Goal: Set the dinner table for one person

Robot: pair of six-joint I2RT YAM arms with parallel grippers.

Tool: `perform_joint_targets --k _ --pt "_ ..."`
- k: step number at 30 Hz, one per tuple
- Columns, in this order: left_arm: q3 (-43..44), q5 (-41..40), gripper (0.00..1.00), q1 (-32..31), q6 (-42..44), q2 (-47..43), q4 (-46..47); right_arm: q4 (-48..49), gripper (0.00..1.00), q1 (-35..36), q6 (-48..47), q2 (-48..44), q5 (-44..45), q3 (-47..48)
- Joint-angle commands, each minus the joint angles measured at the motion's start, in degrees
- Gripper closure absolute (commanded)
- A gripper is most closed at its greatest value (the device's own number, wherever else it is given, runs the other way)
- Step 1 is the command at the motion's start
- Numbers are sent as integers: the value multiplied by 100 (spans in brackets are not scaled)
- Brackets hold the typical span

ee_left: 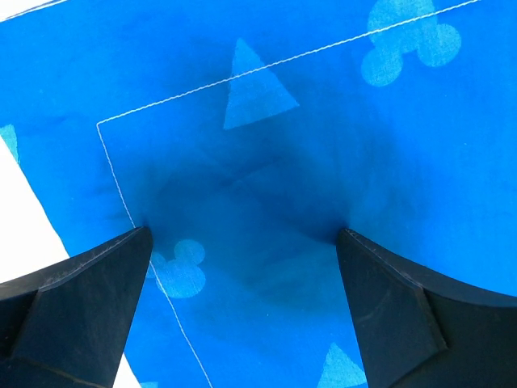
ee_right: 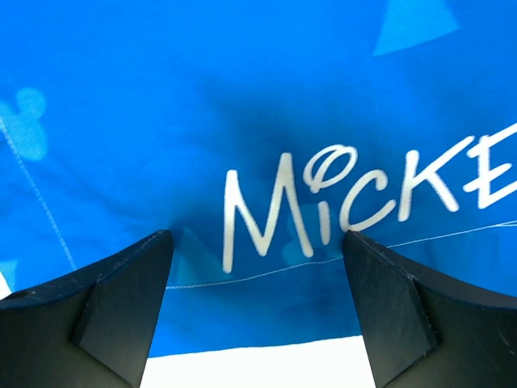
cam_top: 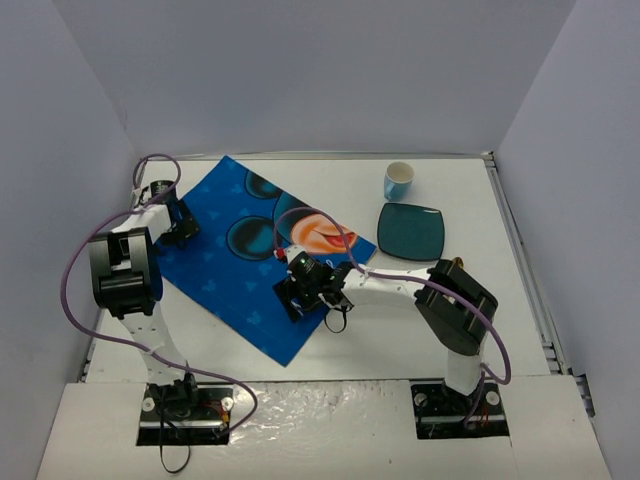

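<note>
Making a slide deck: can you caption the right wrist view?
Open right gripper poised over the blue cloth placemat, white Mickey lettering between its black fingers.

1 overhead view; 2 wrist views close above the placemat (cam_top: 240, 290).

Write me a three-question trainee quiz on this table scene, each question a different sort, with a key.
1. True or false: the dark teal square plate lies on the bare matte-white tabletop, off the blue Mickey Mouse cloth placemat.
2. Fill in: the pale blue cup stands ____ on the tabletop, beyond the plate.
3. Choose one: both arms' jaws stand open over A the plate; B the placemat; C the cup.

Key: 1 true; 2 upright; 3 B.
</note>
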Motion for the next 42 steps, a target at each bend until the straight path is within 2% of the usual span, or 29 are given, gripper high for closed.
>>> perform_joint_targets --k 1,8,13,16,20,25,30,33,35,42 --pt "-34 -335 6 109 261 -216 -277 -577 17 60 577 -235 -288 -234" --pt "249 -81 3 163 234 -371 -300 -739 13 24 605 -561 60 32" --pt "606 312 3 132 201 -849 -473 -826 7 -199 744 -1297 375 465" --pt "941 538 3 18 279 -1267 -724 -809 0 -616 1023 -1739 613 435" --pt "980 881 3 -163 397 -1962 -912 -689 0 -1351 1533 -2616 954 111" --pt "425 1384 3 -352 507 -2969 -1143 -151 0 -2302 1879 -3661 895 -705" --pt "-375 1762 3 -382 695 -4164 -1384 509 0 -3147 2064 -4231 -1 -1743" --pt "-787 1951 3 -393 762 -4742 -1436 769 0 -3717 2520 -4332 -478 -2235" --pt "-1243 2022 3 -404 784 -5145 -1390 1361 0 -4124 2946 -4443 -840 -2718" --pt "-2108 1979 3 -824 694 -5466 -1101 2877 1 -4185 4089 -4235 -21 -3798"
